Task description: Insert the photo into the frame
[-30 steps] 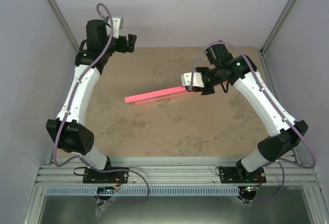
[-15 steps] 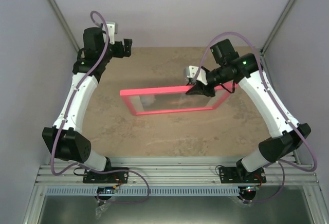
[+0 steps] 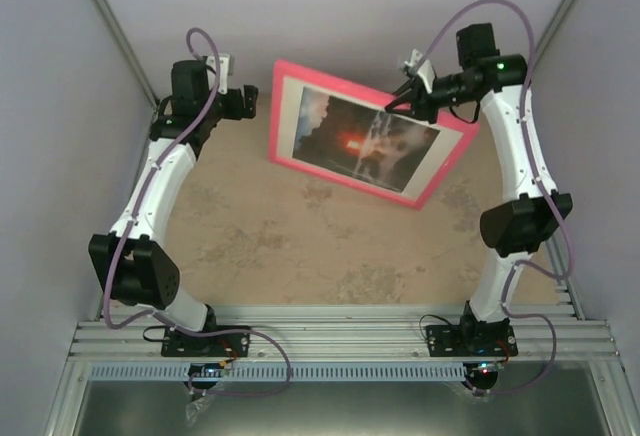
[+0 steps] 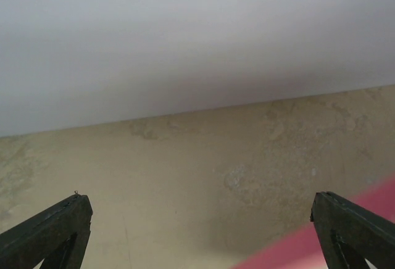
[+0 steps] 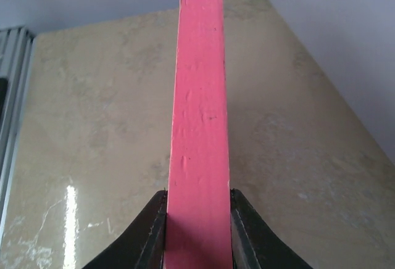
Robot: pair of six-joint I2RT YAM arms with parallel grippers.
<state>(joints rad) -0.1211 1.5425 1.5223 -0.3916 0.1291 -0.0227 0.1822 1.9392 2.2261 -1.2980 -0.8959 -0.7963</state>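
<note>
- At about ten o'clock over the table (image 3: 300, 246), the left gripper (image 3: 248, 102) hangs with its fingers spread wide and nothing between them.
- Toward twelve o'clock the frame (image 3: 283, 121), thin and pink, is held up at a tilt, its face toward me. The photo (image 3: 355, 141) sits inside it: an orange-red glow among dark rocks and pale mist, with a white margin.
- At one o'clock the right gripper (image 3: 403, 99) pinches the frame's top edge, jaws tight on both sides.

A lab test cell: plain grey walls (image 3: 350, 16), aluminium rails (image 3: 340, 334).
</note>
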